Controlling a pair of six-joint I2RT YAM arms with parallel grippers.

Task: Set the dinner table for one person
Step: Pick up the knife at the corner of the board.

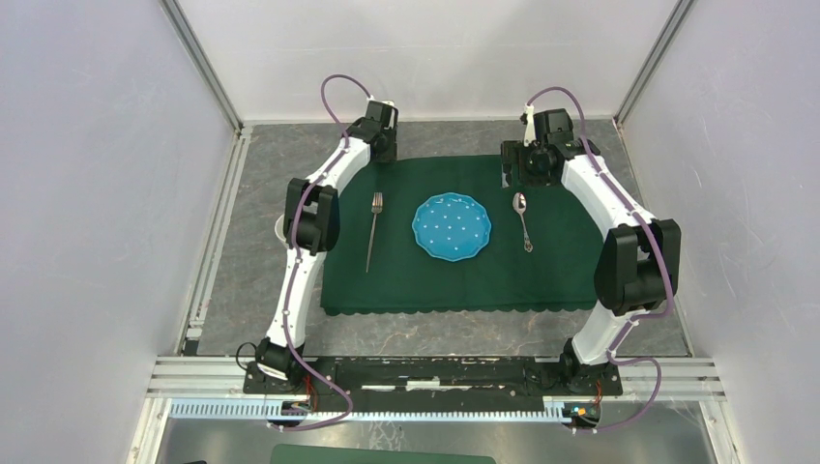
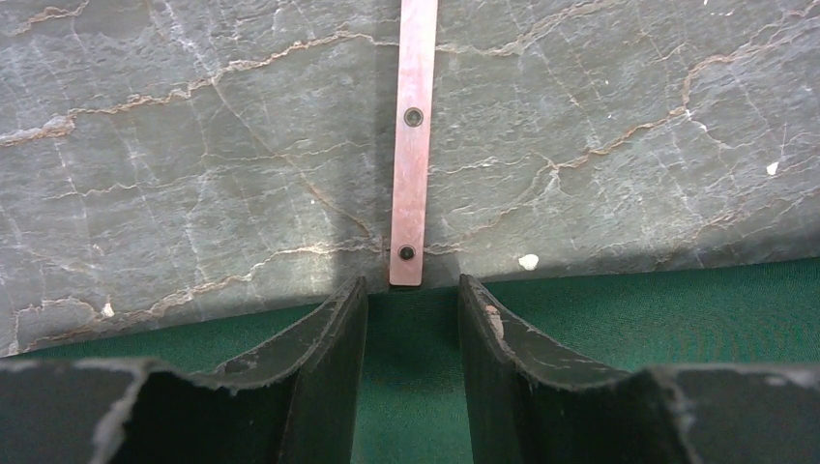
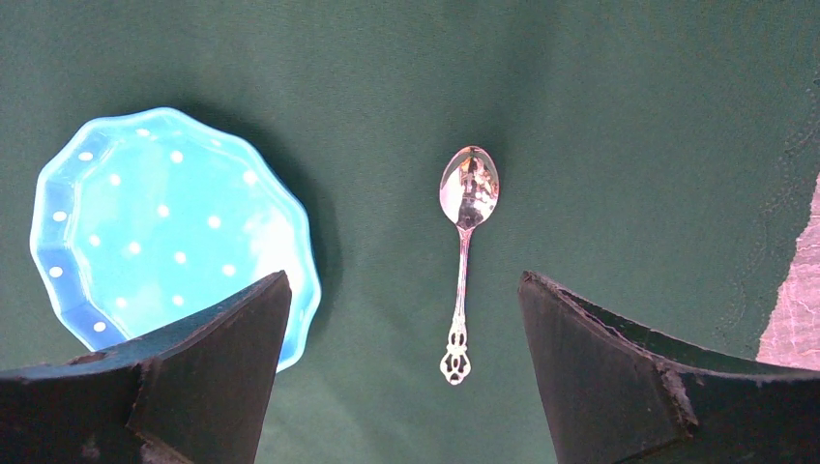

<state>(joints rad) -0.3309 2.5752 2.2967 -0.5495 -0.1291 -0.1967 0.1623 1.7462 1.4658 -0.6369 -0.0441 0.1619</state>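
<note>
Right wrist view: right end effector point(image 3: 404, 280), wide open and empty, could knock the ornate silver spoon point(image 3: 465, 242) askew if lowered carelessly; left end effector point(image 2: 411, 285) slightly parted, empty.

Obstacles noted on the cloth point(image 1: 561, 261): the plate point(image 1: 452, 227) at centre, the fork point(image 1: 373, 230) to its left, the spoon point(image 3: 464, 253) to its right. A narrow bare lane runs on each side of the plate. Right of the spoon the cloth is bare out to its scalloped edge. My right pincer point(image 3: 403, 280) is spread wide, with only the spoon below the gap. My left pincer point(image 2: 412, 282), fingers parted, faces open dinner table point(image 2: 193, 174), crossed by a flat pink strip point(image 2: 414, 145). The walls point(image 1: 97, 193) close off both sides.
</note>
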